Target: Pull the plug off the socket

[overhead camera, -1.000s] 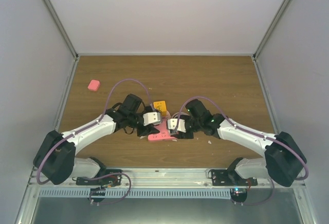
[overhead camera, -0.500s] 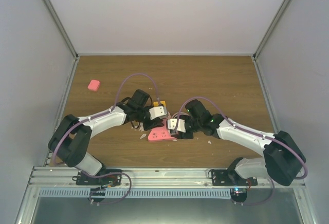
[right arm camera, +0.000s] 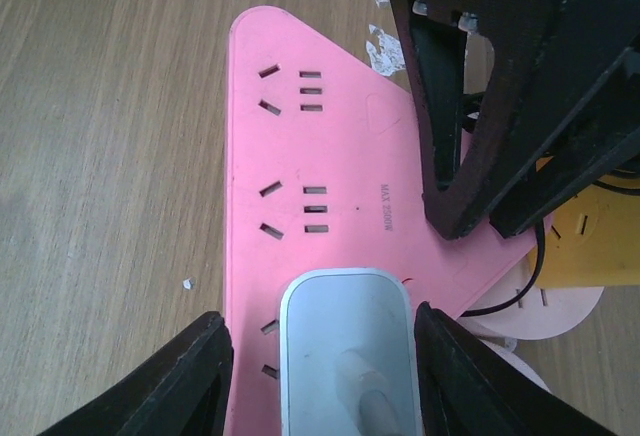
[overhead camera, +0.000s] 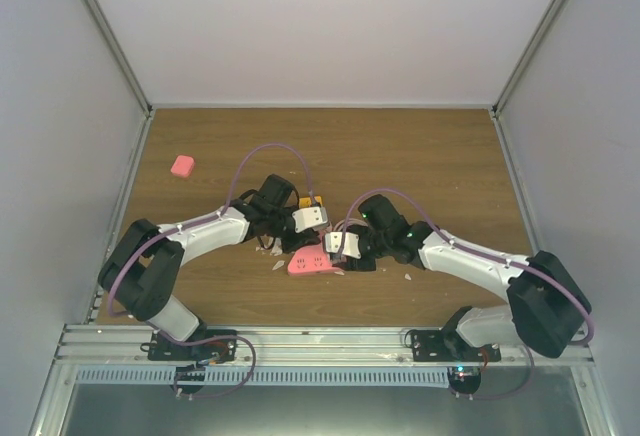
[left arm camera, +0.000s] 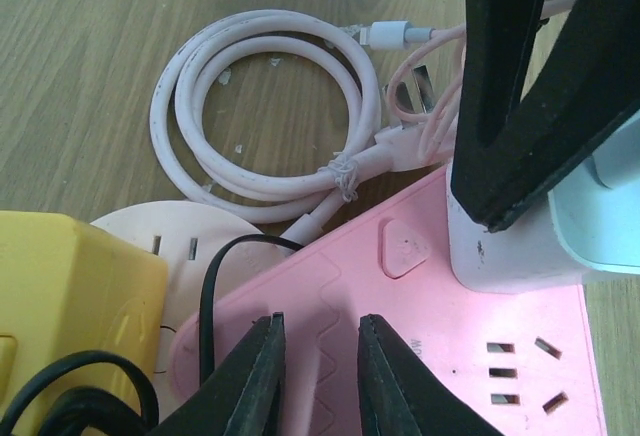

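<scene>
A pink socket strip [overhead camera: 303, 265] lies on the wood table between my two arms. A white plug [right arm camera: 348, 346] sits in its near end, and also shows in the left wrist view [left arm camera: 505, 251]. My right gripper [right arm camera: 320, 356] is open, one finger on each side of the plug with a gap on one side only. In the top view the right gripper [overhead camera: 340, 254] hides the plug. My left gripper [left arm camera: 318, 331] is open a narrow way, its tips just above the strip's [left arm camera: 420, 356] far end near the triangular switch, with nothing between them. In the top view the left gripper [overhead camera: 303, 244] is over the strip's far corner.
A yellow block [left arm camera: 70, 296] with a black cord and a round white adaptor [left arm camera: 185, 236] lie against the strip's far side. A coiled pink cable [left arm camera: 260, 106] lies beyond them. A small pink block [overhead camera: 182, 165] sits at the far left. White crumbs dot the wood.
My left arm has swung forward and to the right, bringing its gripper over the strip's far end. My right gripper has stayed at the plug.
</scene>
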### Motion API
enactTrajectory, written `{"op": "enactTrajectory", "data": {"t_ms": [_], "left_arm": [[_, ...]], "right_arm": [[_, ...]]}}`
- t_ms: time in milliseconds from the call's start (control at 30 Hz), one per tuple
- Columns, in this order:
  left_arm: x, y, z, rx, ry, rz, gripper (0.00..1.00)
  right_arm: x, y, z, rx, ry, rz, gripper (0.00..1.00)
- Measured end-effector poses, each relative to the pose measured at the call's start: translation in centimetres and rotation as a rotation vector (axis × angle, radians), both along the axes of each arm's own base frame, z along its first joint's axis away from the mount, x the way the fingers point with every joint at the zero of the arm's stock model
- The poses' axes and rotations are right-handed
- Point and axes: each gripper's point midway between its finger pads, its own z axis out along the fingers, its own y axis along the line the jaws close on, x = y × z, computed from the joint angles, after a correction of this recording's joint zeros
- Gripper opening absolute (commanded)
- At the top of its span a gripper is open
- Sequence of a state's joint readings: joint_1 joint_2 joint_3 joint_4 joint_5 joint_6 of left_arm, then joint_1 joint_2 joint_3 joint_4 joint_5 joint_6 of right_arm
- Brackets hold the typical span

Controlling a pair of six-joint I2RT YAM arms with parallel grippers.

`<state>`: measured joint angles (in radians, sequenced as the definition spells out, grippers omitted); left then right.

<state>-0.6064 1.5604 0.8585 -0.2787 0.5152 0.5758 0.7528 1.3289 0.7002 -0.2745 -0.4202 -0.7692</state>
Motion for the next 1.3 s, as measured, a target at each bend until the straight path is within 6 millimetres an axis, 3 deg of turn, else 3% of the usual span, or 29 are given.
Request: {"op": "enactTrajectory", "data": {"t_ms": [533, 1300], "left_arm": [[0.6, -0.4, -0.1, -0.017, -0.029, 0.001, 0.20], [1.0, -0.7, -0.5, -0.053, -0.112, -0.018, 0.17]], "right_arm": [[0.2, 0.3, 0.0, -0.009, 0.039, -0.014, 0.11], [0.5, 0.0, 0.9, -0.002, 0.182, -0.027, 0.08]]}}
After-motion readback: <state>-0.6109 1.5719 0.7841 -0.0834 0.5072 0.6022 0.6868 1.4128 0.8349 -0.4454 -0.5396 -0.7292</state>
